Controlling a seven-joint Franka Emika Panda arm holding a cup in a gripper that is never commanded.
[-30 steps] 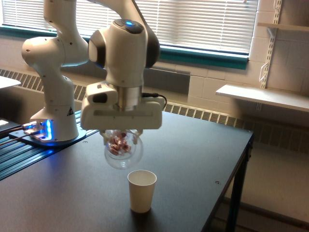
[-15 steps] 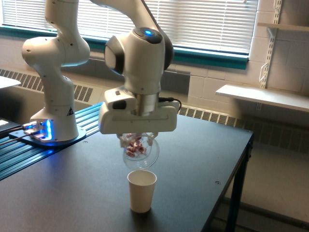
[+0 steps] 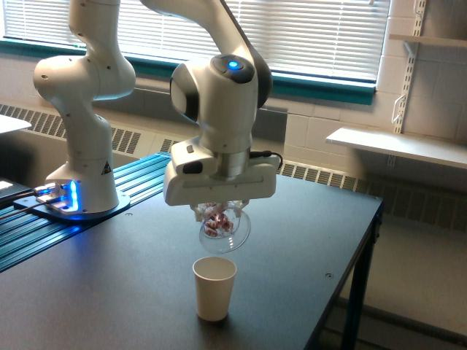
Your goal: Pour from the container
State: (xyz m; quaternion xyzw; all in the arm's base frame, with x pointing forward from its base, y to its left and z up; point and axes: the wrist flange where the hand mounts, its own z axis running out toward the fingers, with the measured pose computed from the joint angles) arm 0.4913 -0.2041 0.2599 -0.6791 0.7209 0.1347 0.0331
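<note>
A dark table [image 3: 292, 226] holds a cream paper cup [image 3: 214, 287]. Just above the paper cup hangs the clear cup [image 3: 223, 228] with pink candies inside, tipped, clamped in the gripper [image 3: 221, 211]. Behind are window blinds [image 3: 314, 33] and a wall shelf [image 3: 398, 146].

White arm bent over, wrist roughly level, gripper [image 3: 221, 211] clamped (fingers hidden)
</note>
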